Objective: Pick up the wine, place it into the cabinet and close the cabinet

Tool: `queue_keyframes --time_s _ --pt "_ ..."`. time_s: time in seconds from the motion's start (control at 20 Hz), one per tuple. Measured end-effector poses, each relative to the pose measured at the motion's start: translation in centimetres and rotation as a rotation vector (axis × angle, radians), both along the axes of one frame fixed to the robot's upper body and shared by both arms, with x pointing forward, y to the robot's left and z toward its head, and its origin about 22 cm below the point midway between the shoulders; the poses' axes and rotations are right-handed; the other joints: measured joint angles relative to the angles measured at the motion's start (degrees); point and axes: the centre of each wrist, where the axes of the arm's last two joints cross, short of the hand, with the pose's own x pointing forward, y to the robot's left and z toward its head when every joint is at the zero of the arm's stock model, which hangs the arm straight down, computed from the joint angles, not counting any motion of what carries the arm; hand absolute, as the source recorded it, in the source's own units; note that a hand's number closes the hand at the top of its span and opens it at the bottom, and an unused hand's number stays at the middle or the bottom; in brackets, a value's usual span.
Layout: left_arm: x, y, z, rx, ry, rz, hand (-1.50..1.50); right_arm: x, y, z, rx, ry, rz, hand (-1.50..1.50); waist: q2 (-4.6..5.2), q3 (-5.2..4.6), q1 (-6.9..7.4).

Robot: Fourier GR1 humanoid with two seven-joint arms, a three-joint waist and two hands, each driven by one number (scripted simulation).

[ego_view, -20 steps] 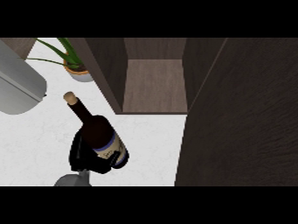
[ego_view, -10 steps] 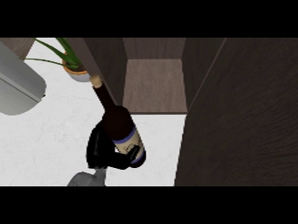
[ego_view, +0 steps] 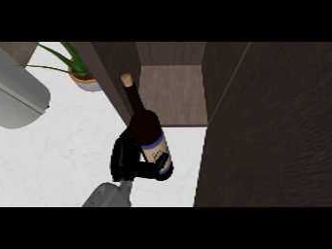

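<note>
Wine bottle (ego_view: pixel 148 131), clasped in curled left hand (ego_view: pixel 127 160): moved nearer the open cabinet (ego_view: pixel 172 95) since a second ago; insertion pending.

wine bottle (ego_view: pixel 147 131) carried nearer the cabinet (ego_view: pixel 170 97), neck seemingly at its edge

Landmark: dark wood cabinet (ego_view: pixel 175 97), open, at the far centre of the white marbled counter (ego_view: pixel 46 155). Its dark wooden door (ego_view: pixel 283 131) stands right of the opening, running toward the near edge. Dark glass wine bottle (ego_view: pixel 145 129) just in front of the cabinet's left wall, neck overlapping that wall, base toward the near side. Left black robot hand (ego_view: pixel 129 160) wraps round the bottle's lower body, in front of the cabinet. Potted green plant (ego_view: pixel 82 73) left of the cabinet, far side. Large grey rounded object (ego_view: pixel 10 95) further left of the cabinet.
</note>
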Motion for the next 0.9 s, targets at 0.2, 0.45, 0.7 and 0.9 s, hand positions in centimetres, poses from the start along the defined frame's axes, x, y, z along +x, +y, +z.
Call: queue_keyframes --time_s 0.2,0.45,0.7,0.9 --pt "0.7 -0.1 -0.9 0.004 -0.015 0.005 1.5 0.3 0.0 0.1 0.007 -0.007 0.003 -1.5 0.01 -0.01 0.0" --pt "2.1 -0.7 -1.1 0.016 -0.046 0.005 1.5 0.6 0.3 0.5 0.013 0.001 0.014 -1.5 0.03 -0.02 -0.06" --pt "4.1 -1.6 0.5 0.024 -0.056 0.015 1.5 0.9 0.0 0.3 0.02 -0.002 0.015 -1.5 0.04 -0.01 -0.16" --pt "5.7 -1.9 1.0 0.031 -0.057 0.031 1.5 0.8 0.3 0.2 0.033 -0.006 0.034 -1.5 0.09 -0.01 -0.39"
